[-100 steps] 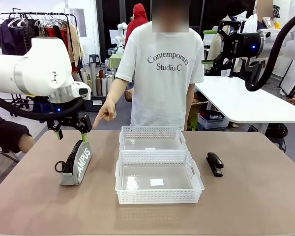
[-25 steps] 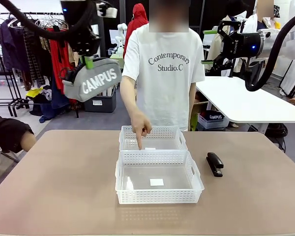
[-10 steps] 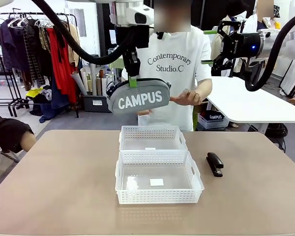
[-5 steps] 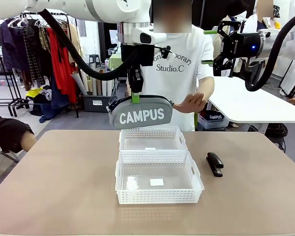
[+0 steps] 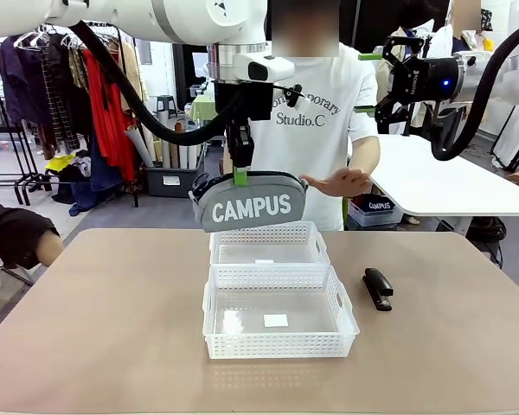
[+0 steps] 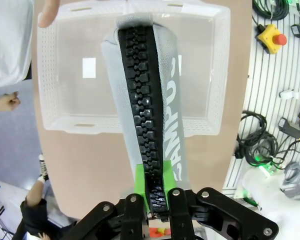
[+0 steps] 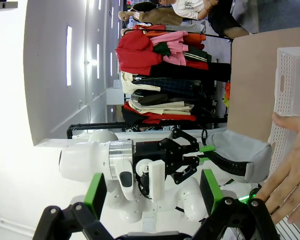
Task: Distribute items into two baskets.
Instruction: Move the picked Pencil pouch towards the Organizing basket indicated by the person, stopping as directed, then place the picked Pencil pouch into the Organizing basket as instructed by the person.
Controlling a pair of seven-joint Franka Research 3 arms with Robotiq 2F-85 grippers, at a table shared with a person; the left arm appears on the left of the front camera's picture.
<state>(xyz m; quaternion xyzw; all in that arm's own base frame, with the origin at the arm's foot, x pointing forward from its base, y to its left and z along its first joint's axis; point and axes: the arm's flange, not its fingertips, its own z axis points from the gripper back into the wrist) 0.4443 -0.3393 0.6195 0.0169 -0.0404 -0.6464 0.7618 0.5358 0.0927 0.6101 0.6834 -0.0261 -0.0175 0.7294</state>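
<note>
One pouch (image 5: pixel 251 204) lengthwise level, zipper up, over far basket (image 5: pixel 268 243)

grey zippered pouch (image 5: pixel 251 203) level in mid-air above far white lattice basket (image 5: pixel 268 232), alike near basket (image 5: pixel 277 344) touching it, black stapler (image 5: pixel 378 288) just right

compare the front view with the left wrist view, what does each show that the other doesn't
Front view: the stapler lying on the table right of the baskets, and the right gripper raised and open. Left wrist view: the black zipper along the pouch's top edge, pinched between the green pads. Shared: the left gripper shut on the pouch above the white baskets.
</note>
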